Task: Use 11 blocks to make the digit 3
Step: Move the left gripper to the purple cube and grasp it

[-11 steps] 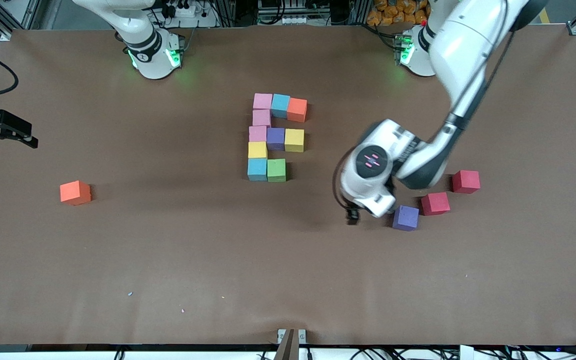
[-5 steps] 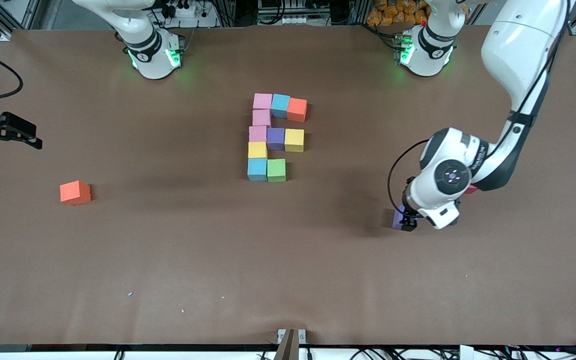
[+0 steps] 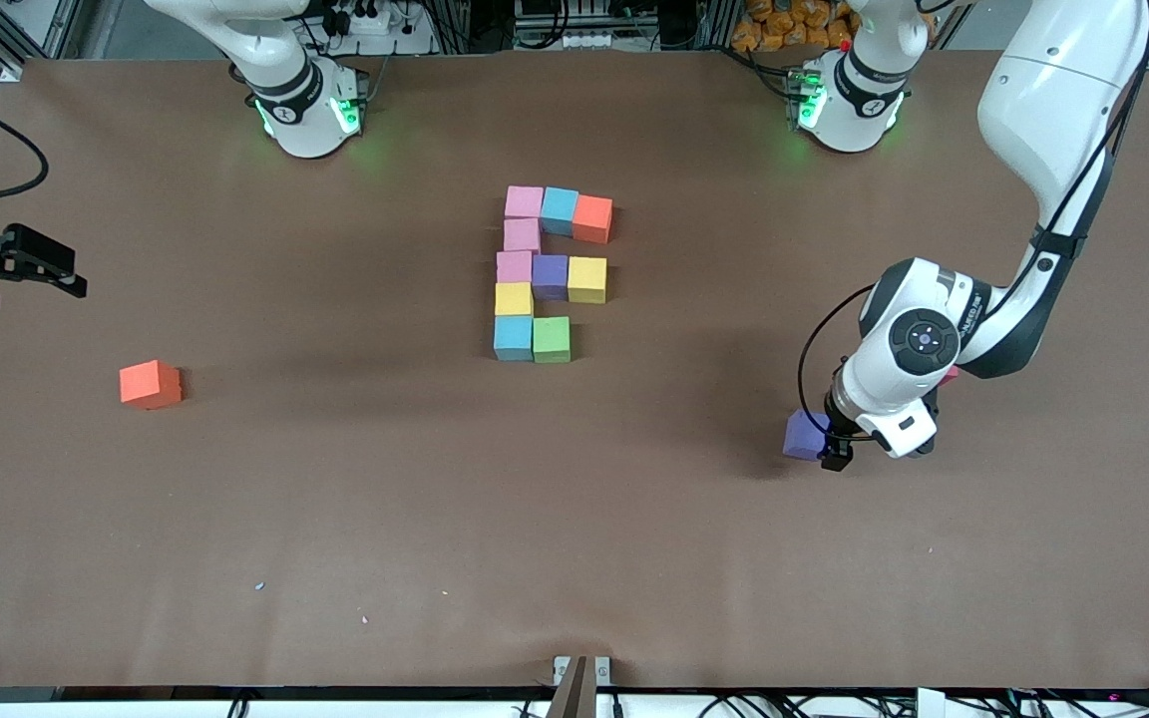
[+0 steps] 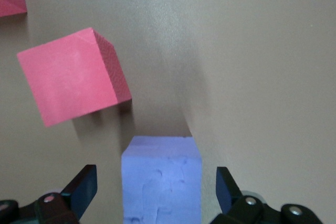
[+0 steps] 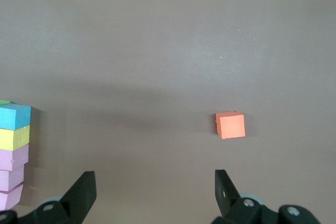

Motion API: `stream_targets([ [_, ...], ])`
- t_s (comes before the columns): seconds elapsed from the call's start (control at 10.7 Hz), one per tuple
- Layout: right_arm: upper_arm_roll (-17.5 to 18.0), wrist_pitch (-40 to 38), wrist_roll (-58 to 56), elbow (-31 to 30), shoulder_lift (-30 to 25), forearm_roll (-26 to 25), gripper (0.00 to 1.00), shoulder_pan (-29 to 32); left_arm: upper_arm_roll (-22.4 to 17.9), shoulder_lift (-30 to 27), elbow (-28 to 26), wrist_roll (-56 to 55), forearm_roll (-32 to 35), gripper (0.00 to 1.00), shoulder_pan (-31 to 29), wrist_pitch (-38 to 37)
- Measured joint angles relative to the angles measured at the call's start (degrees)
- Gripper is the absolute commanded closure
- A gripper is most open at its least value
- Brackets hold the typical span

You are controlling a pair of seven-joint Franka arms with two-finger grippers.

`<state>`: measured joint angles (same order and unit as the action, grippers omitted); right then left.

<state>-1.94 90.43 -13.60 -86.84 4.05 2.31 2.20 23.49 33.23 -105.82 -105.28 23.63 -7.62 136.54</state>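
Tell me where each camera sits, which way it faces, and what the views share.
Front view: high across the table, facing both bases; shows both arms, the cube figure and the left gripper at the purple block.
Left wrist view: looks down between open fingers at the purple block and a red cube.
Right wrist view: open right gripper over bare table, facing the loose orange block.
Shared: the front view also shows that orange block.

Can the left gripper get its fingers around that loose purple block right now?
Probably yes. The left gripper is open with the purple block still below its fingertips and gaps on both sides. The nearest red cube sits apart from it, out of the fingers' way.
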Motion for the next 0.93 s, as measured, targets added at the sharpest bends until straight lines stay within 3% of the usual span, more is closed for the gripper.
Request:
stream_targets([
  [0.75, 0.02, 0.01, 0.0, -0.03, -0.01, 0.0, 0.0, 0.0, 0.1, 3.62, 0.0, 0.85, 0.35, 0.0, -0.62, 3.43],
  [0.84, 0.02, 0.01, 0.0, -0.04, -0.01, 0.0, 0.0, 0.0, 0.13, 4.02, 0.0, 0.85, 0.35, 0.18, -0.59, 3.9],
  [0.93, 0.02, 0.01, 0.0, -0.05, -0.02, 0.0, 0.0, 0.0, 0.14, 4.41, 0.0, 0.85, 0.35, 0.54, -0.58, 4.22],
])
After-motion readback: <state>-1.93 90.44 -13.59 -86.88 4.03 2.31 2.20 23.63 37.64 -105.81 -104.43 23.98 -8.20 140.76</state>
